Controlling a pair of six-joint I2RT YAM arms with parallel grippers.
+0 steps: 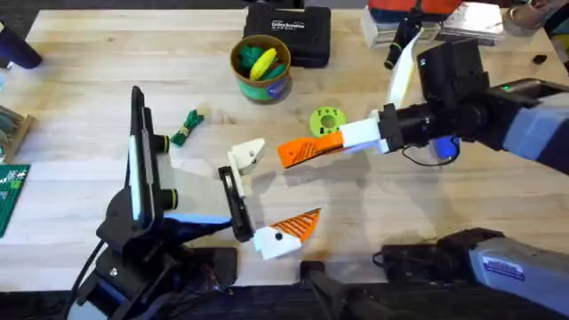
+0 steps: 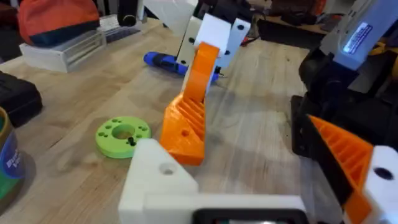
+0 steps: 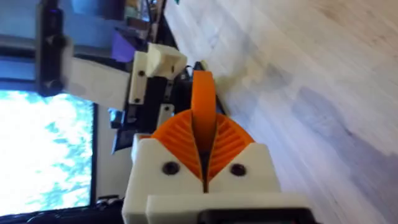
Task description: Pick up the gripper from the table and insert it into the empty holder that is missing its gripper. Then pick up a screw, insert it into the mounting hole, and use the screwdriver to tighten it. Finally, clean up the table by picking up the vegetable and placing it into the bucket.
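My right gripper is shut on the orange ribbed gripper and holds it well above the table. The wedge's free end points at the bare white holder on my left arm and stands a short gap from it. In the left wrist view the orange gripper hangs just beside the holder. My left gripper is open, with an orange finger on its other mount. The vegetable lies left of the holder. Behind it stands the bucket. The blue screwdriver lies partly under my right arm.
A bright green ring disc lies just behind the held wedge. A black case sits behind the bucket. Yellow and green pieces lie in the bucket. Boxes and clutter line the far right edge, and a green circuit board lies at the left edge.
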